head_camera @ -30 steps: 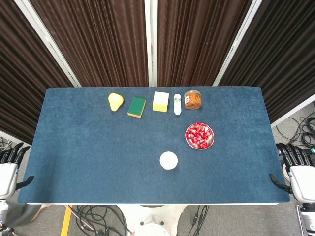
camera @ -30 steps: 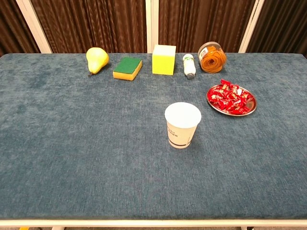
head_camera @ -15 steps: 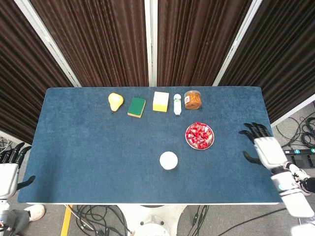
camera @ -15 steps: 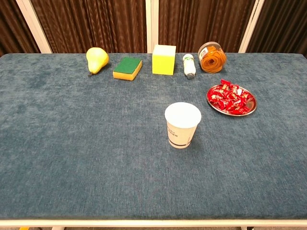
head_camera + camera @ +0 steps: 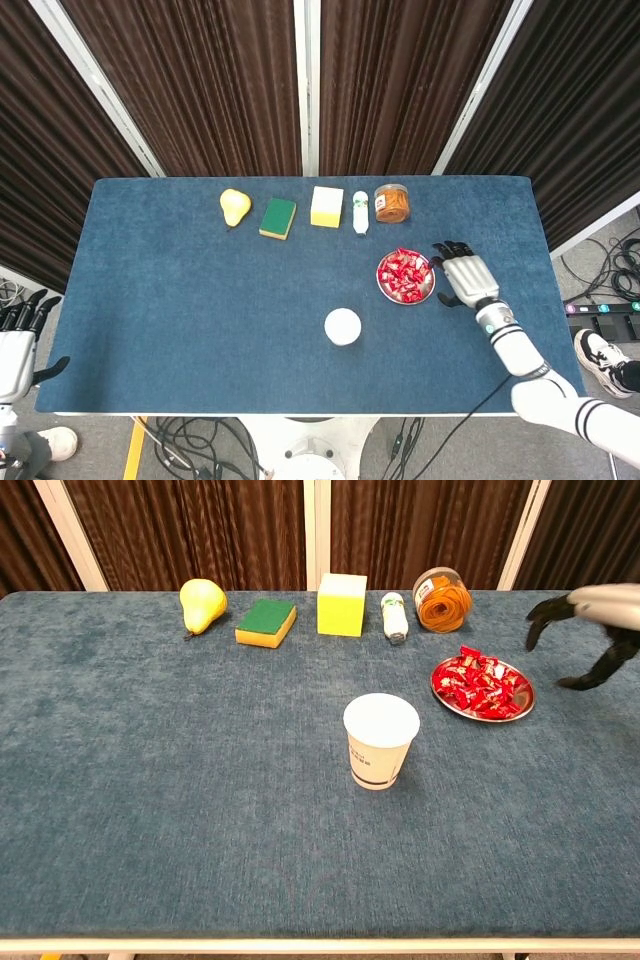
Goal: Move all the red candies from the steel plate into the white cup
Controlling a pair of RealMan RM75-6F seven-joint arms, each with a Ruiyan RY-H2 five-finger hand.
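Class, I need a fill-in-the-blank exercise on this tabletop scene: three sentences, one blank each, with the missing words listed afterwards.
1. The red wrapped candies lie heaped on the round steel ____.
2. The white paper cup stands upright, and no hand holds it; inside it, the head view shows ____ candies.
3. The robot's ____ hand is open beside the steel plate, while the other hand hangs off the table's edge.

Missing words: plate; no; right

Dark brown pleated curtains [image 5: 210, 80] with white posts [image 5: 307, 85] hang behind a blue-topped table [image 5: 180, 310]; cables [image 5: 190, 440] litter the floor.
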